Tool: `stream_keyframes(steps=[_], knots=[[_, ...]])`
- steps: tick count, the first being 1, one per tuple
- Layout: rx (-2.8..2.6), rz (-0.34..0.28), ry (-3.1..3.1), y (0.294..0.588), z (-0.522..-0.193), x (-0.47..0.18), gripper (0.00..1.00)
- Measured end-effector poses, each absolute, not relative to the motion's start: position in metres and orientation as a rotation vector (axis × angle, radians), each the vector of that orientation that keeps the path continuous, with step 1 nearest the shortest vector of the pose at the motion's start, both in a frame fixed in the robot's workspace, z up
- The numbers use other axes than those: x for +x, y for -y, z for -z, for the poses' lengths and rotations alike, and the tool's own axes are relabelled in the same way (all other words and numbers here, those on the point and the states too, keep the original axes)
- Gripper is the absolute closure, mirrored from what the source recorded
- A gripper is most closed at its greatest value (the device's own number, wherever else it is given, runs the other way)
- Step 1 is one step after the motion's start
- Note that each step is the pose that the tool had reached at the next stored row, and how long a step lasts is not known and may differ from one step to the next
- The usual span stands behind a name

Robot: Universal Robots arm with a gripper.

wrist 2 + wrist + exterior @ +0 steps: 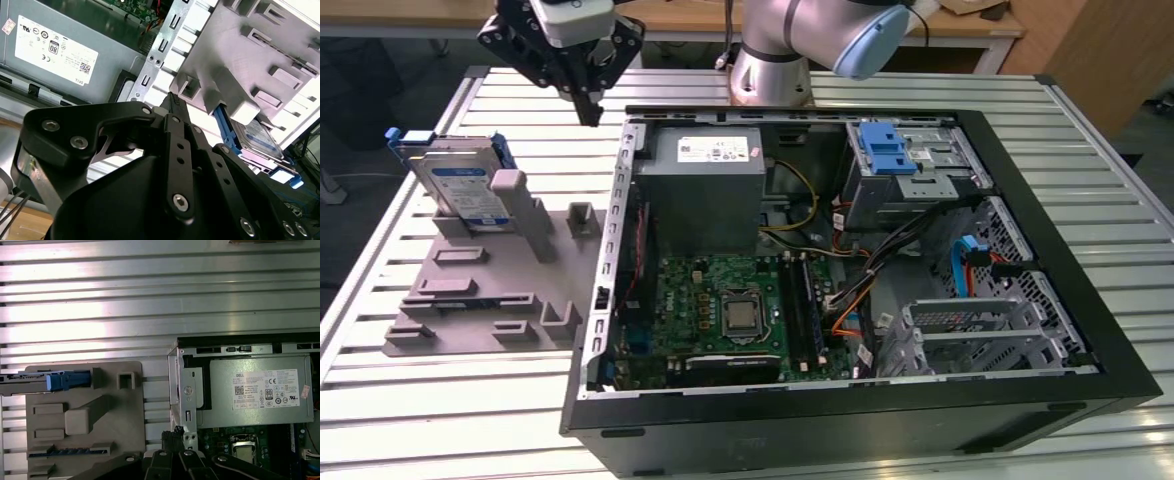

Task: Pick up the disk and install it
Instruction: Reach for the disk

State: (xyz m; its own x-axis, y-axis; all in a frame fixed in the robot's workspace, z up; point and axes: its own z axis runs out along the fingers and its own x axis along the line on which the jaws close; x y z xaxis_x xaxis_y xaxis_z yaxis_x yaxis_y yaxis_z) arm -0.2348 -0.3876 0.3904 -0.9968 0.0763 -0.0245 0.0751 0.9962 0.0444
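In the exterior view the disk (462, 190) is partly hidden low down behind a grey post (510, 215), and the arm (781, 50) is cut off at the far edge. In the first wrist view the disk (25, 381) is cut off by the picture's edge.

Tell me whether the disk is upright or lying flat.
Upright: the disk stands on edge in the grey fixture, beside the computer case.

An open black metal computer case (854, 435) lies on a slatted aluminium table (454, 420); a grey moulded plastic holder (480, 275) sits at the exterior view's left.
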Motion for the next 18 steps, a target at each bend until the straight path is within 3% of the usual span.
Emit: stream_keyframes(steps=[18], knots=[[0.118, -0.068, -3.113, 0.3858, -0.3899, -0.2444, 0.89]])
